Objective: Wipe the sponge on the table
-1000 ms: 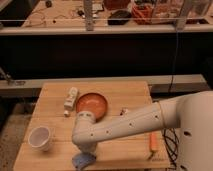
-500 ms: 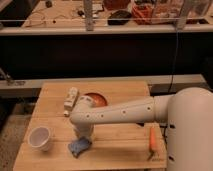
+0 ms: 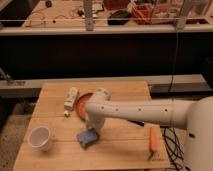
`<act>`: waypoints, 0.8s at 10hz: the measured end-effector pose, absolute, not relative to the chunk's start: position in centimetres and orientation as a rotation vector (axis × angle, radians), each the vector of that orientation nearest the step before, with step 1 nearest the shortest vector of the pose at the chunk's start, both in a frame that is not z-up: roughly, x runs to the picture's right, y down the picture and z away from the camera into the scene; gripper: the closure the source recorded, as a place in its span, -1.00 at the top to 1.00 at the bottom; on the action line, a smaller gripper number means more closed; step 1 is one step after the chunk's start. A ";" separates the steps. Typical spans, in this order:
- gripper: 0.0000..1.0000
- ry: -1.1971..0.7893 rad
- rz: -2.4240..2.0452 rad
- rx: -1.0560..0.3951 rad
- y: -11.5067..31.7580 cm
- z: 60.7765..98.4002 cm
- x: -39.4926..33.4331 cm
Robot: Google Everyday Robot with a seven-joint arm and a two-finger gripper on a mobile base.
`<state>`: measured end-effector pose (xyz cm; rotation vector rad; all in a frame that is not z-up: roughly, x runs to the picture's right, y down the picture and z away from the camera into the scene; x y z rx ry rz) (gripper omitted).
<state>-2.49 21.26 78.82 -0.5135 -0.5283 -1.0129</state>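
Sponge [image 3: 88, 138] is held in the gripper over the table [image 3: 120, 152], front-centre, a bit left of the middle. It is showing as a small soft blue pad, roughly rectangular, slightly rumpled at the edges and smaller than the plate behind it.

Gripper [image 3: 93, 129] is sitting right over the sponge's back right edge, at the end of the white arm [image 3: 140, 112], which is reaching in from the right. It looks to be touching the sponge. Whether it is wide, narrow or gripping: narrow, gripping the sponge.

Orange plate [image 3: 82, 101] is sitting just behind the sponge, partly covered by the arm. Pale bottle [image 3: 71, 99] is lying on its side just left of the plate; any print on it cannot be made out. White cup [image 3: 40, 138] is standing upright near the front left, apart from the sponge. Orange carrot [image 3: 153, 140] is lying near the front right edge, well apart from the sponge.

Table is showing pale tan planks with visible seams. Dark cluttered workbench [image 3: 60, 20] is running along the back; no writing there can be read.
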 end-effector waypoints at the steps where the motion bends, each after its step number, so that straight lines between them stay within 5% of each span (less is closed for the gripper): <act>1: -1.00 -0.517 -0.984 -0.519 21.4 78.8 -0.7; 8: -1.00 -0.471 -0.981 -0.582 29.7 73.9 2.9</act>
